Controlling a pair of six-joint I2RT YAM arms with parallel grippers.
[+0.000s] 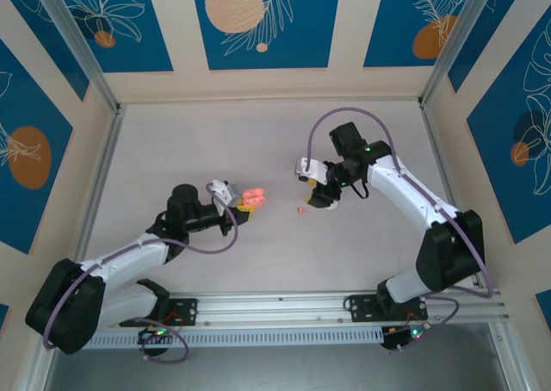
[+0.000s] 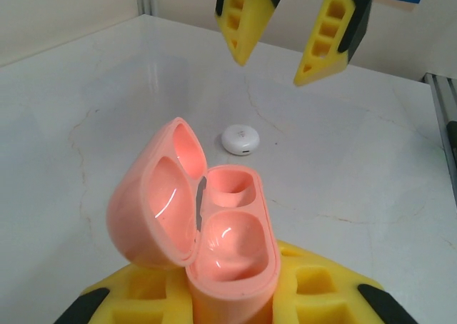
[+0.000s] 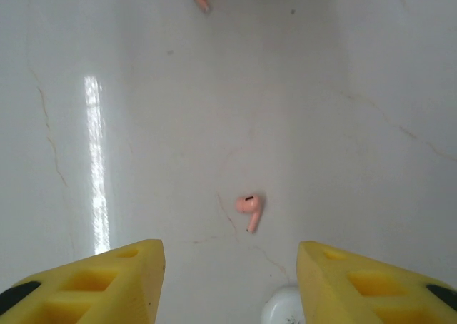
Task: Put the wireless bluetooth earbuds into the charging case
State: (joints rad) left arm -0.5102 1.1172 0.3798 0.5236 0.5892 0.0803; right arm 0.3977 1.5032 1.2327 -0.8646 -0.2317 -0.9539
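Over the pale marbled surface point(image 1: 215, 150), the right jaws hung partly open above a tiny coral-pink earbud point(image 3: 250, 208) at lower centre of the right wrist view, probably lined up to pick it. The left jaws clamped the salmon-pink plastic charging case point(image 2: 228, 245), its lid open, presenting empty wells.

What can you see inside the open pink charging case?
Two moulded hollows in the charging case and the inside of its lid, all empty. The case's bottom is covered by the left gripper's yellow fingers.
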